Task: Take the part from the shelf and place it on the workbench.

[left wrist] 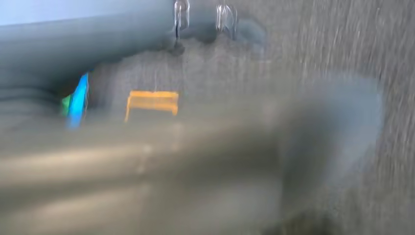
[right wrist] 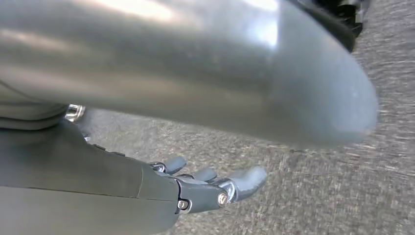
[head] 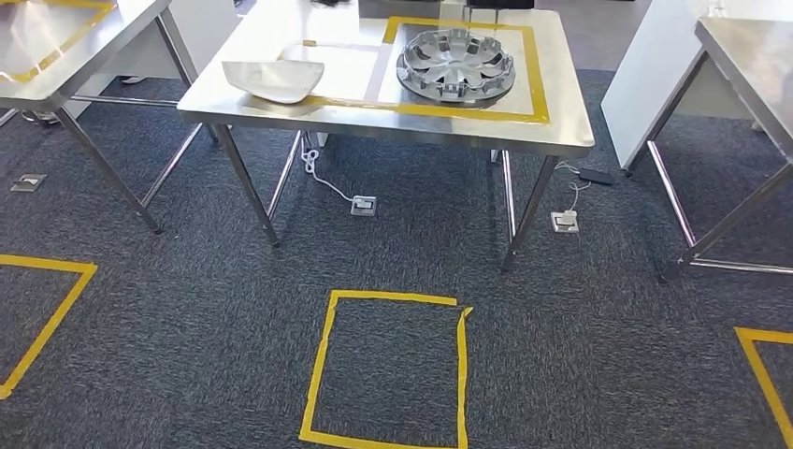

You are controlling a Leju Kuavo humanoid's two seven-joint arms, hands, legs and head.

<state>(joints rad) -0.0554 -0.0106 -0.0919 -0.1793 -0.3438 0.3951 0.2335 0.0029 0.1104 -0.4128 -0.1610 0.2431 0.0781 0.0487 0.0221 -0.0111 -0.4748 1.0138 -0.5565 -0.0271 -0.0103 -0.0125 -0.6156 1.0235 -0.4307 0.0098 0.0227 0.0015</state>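
Directly ahead in the head view stands a steel workbench (head: 281, 117) on thin legs, at about 12 o'clock from the robot. A round silver wheel-cover part (head: 455, 63) lies flat on its top at roughly 1 o'clock, inside a yellow tape rectangle (head: 538, 84) marked on the surface. A white curved panel (head: 273, 79) rests on the same top at about 11 o'clock, well apart from the part and overlapping the tape's near left edge. A second steel table (head: 56, 56) stands at 10 o'clock and a third table (head: 748, 56) at 2 o'clock. On the dark carpet (head: 187, 327) a yellow tape square (head: 318, 374) lies at 6 o'clock, close to the robot, with partial tape outlines at 8 o'clock and 4 o'clock. Two small floor sockets (head: 364, 205) sit under the workbench, a white cable running to the left one.

The right hand (right wrist: 205, 188) shows in its wrist view: dark fingers (right wrist: 247, 178) extend fairly straight and apart, holding nothing, over the carpet. A large smooth grey rounded body crosses above it; its identity cannot be told.

The left wrist view is heavily blurred. A grey mass, possibly the left hand (left wrist: 147, 181), covers the lower part, and whether it is spread or closed cannot be told. An orange-yellow patch (left wrist: 152, 102) and a blue strip (left wrist: 78, 100) show beyond it.
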